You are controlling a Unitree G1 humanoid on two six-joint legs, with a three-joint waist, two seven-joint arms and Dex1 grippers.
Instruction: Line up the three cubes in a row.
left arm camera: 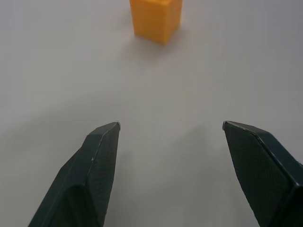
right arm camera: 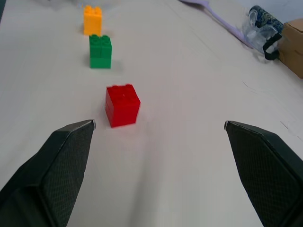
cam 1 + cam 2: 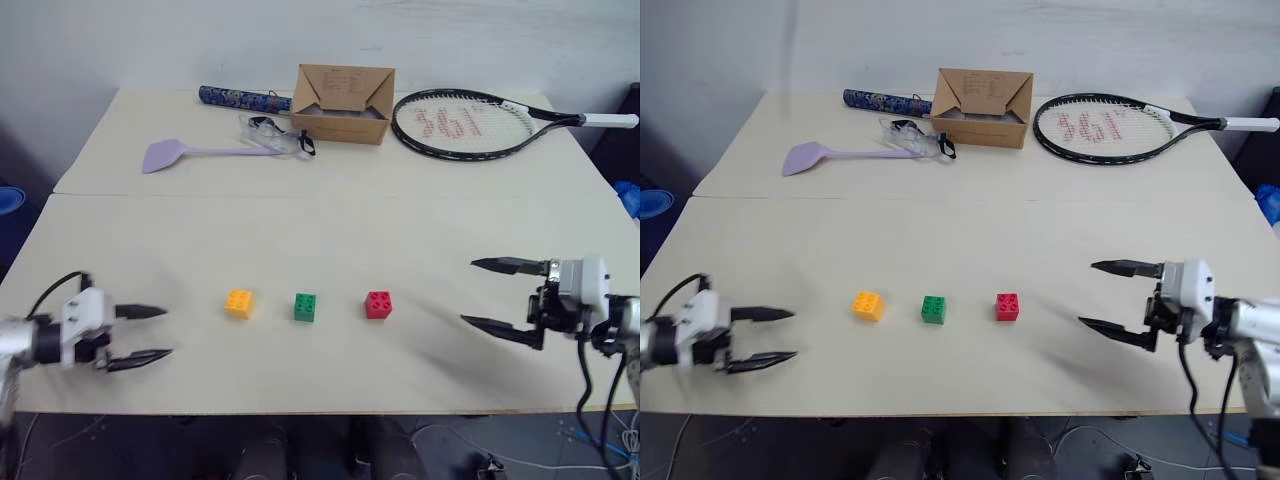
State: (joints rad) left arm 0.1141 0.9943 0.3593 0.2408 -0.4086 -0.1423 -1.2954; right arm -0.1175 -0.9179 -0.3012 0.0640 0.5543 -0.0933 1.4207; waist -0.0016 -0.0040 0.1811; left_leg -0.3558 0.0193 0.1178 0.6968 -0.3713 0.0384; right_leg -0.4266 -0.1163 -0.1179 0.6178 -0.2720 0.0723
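Left gripper (image 3: 150, 333): lower left of the head view; two black tapered fingers with a fine woven texture, spread apart and holding nothing, tips aimed toward the cubes.
Yellow-orange cube (image 3: 239, 303): smooth plastic block with round studs on top, left end of the row, lower centre of the frame, apart from the left gripper's tips.
Green cube (image 3: 306, 307): same studded plastic shape, middle of the row, with a gap on each side.
Red cube (image 3: 379, 304): right end of the row; all three stand in one straight line on the table.
Right gripper (image 3: 485, 293): lower right; black pointed fingers wide apart, empty, well clear of the red cube.
Table (image 3: 330, 230): pale, matte, flat top with a seam running across the middle.
Spatula (image 3: 165, 155): lilac, flat blade and thin handle, upper left.
Patterned tube (image 3: 243, 98): dark blue cylinder at the far edge.
Cardboard box (image 3: 343, 104): brown, flaps open, upper centre.
Tennis racket (image 3: 470, 122): black oval frame, white strings with a red print, white grip, upper right.
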